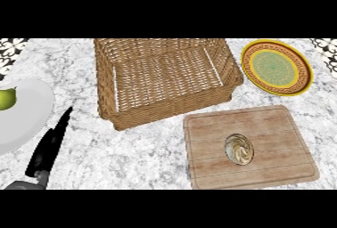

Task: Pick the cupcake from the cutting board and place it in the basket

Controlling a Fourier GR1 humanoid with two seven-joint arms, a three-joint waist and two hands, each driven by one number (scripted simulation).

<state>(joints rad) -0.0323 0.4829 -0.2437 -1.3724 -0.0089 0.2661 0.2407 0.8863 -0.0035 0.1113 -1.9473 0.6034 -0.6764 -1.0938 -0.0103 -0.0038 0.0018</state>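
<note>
Cupcake (238, 148): we counted one, with pale swirled frosting, and it sat on the single wooden cutting board (276, 129), slightly toward 7 o'clock of the board's middle. It stood free, with no hand touching it. The board lay at the 4 o'clock part of the marble counter (132, 151).

We saw one wicker basket (171, 104), toward 12 o'clock, with nothing inside it. Its near corner came close to the board's 11 o'clock corner, and a narrow strip of counter showed between them.

We counted two plates. One was yellow-rimmed with a green centre (276, 67) and lay at 2 o'clock, just beside the basket's right wall. The other, a white plate (26, 116), lay at 9 o'clock and was cut off by the view's edge. One green fruit (6, 99) rested on it, only partly in view.

Only one hand showed. The left hand (47, 147) came in at 7 o'clock on its grey forearm (23, 185), seen edge-on beside the white plate. Its fingers were stretched straight toward 1 o'clock, released and holding nothing. It was well apart from both the cupcake and the basket. The right hand did not appear in the view.
</note>
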